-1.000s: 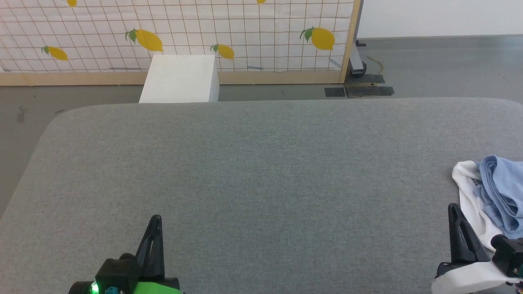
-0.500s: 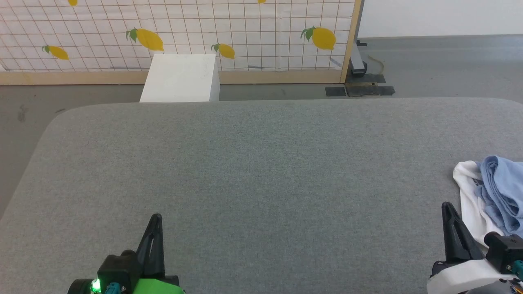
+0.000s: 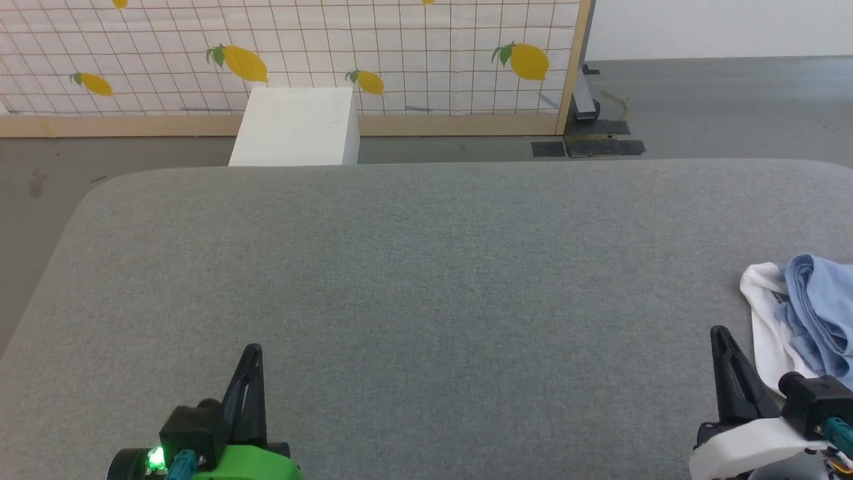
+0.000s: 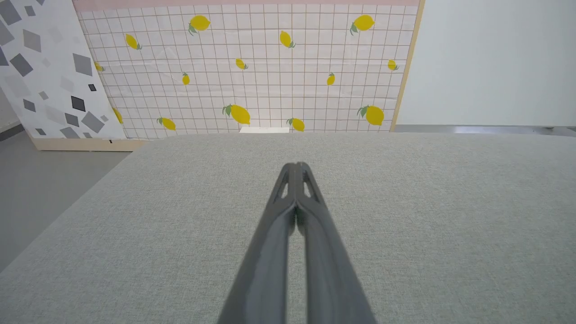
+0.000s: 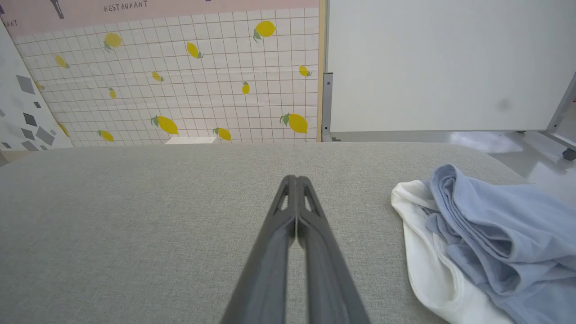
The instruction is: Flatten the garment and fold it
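The garment (image 3: 816,310) lies crumpled at the right edge of the grey padded table (image 3: 426,267), light blue folds over a white layer. In the right wrist view the garment (image 5: 490,234) sits right of my fingers, not touching them. My right gripper (image 3: 718,333) is shut and empty, just left of the white edge; its tips (image 5: 294,179) meet above bare cloth. My left gripper (image 3: 252,351) is shut and empty at the lower left, far from the garment; its tips (image 4: 295,165) are pressed together.
A white box (image 3: 293,128) stands on the floor behind the table's far edge. Behind it is a lemon-patterned screen (image 3: 400,53) with a wooden frame. Grey floor (image 3: 720,107) lies beyond the table on the right.
My right gripper has crept forward and slightly left beside the garment. The left gripper has edged forward a little. The garment has not moved.
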Robot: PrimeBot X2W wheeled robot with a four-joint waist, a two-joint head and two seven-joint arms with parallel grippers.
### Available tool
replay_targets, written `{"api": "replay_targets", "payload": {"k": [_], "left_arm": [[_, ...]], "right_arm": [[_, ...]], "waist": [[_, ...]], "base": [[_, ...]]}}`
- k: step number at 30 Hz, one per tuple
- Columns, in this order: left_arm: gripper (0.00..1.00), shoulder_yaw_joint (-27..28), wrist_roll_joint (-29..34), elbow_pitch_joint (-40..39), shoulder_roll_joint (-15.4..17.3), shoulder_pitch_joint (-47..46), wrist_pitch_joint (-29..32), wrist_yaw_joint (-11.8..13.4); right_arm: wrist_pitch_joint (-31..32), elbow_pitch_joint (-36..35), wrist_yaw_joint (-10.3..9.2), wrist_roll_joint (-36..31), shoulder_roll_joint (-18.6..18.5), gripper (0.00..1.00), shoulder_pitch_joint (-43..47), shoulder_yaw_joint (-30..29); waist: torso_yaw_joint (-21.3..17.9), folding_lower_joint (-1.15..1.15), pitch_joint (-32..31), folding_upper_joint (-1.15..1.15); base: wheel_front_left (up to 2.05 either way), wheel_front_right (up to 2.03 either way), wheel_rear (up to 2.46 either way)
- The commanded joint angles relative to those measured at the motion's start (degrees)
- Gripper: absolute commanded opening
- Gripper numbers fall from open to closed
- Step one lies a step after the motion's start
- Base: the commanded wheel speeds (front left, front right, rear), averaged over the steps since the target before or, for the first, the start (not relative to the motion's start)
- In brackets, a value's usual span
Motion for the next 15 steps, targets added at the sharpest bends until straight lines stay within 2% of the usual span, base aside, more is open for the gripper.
{"api": "replay_targets", "payload": {"k": [1, 15], "left_arm": [[0.00, 0.5, 0.9, 0.2, -0.5, -1.5, 0.3, -0.4], [0.00, 2.0, 2.6, 0.7, -1.6, -2.5, 1.9, -1.4]], "right_arm": [[0.3, -0.3, -0.03, -0.5, 0.0, 0.00, -1.2, 0.4], [1.3, -0.5, -0.04, -1.3, 0.0, 0.00, -1.9, 1.4]], "waist": [[0.0, 0.00, 0.0, 0.00], [0.1, 0.00, 0.1, 0.00]], "base": [[0.00, 0.00, 0.00], [0.00, 0.00, 0.00]]}}
